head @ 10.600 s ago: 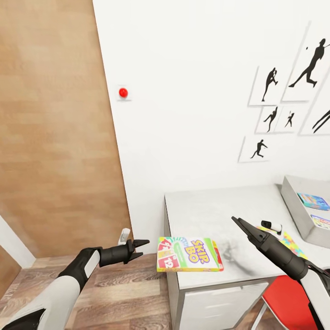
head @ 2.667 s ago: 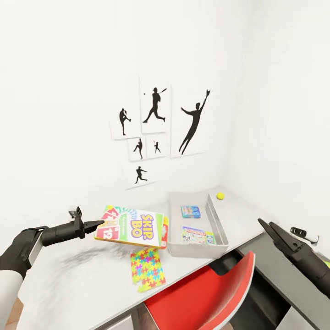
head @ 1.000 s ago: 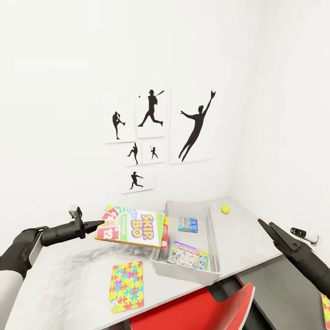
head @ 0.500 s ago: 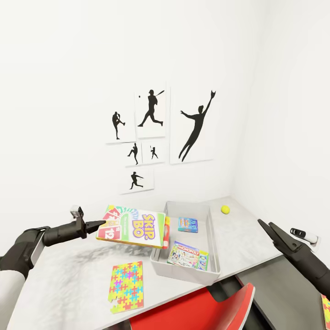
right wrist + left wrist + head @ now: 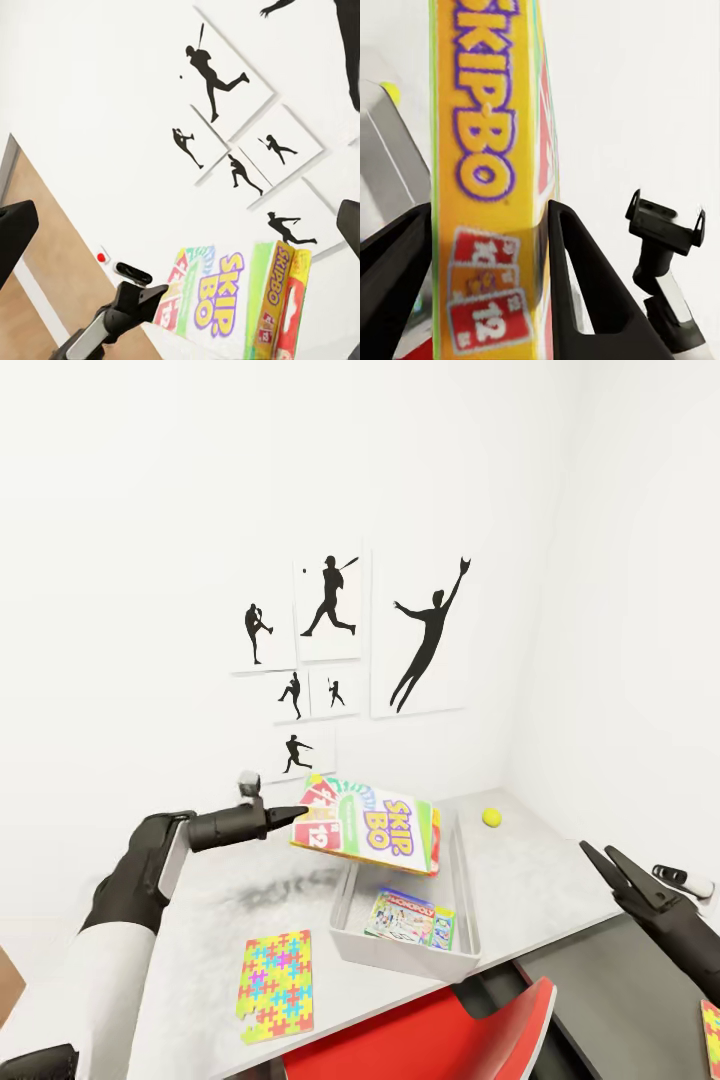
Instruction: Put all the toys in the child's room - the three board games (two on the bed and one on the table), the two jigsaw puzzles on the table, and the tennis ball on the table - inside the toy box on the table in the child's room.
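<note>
Above the left side of the toy box (image 5: 461, 880), the left gripper (image 5: 292, 816) pinches the Skip-Bo game (image 5: 369, 824) by one short edge, its two black fingers (image 5: 585, 292) pressed against the box's opposite faces. The game hangs in the air, tilted, its far end out over the open bin and clear of the desk (image 5: 215, 920). From the right wrist camera the same game (image 5: 225, 304) shows with its yellow and red side panels turned toward the lens, the left gripper (image 5: 154, 296) at its corner.

Inside the toy box lies a Monopoly game (image 5: 409, 918) flat on the floor of the bin near its front wall. The raised Skip-Bo game covers the back half of the bin, so I cannot tell what rests there. A jigsaw puzzle (image 5: 275, 984) lies flat on the desk near the front edge, close beside the bin on its left. The tennis ball (image 5: 491, 817) sits on the desk beyond the bin's right wall, close to the room's corner.

The right gripper (image 5: 605, 865) hovers off the desk's right end, its fingers wide open and holding nothing. A red chair (image 5: 440, 1040) is cut off by the lower edge of the head view. Black silhouette pictures (image 5: 330, 610) hang on the white wall.
</note>
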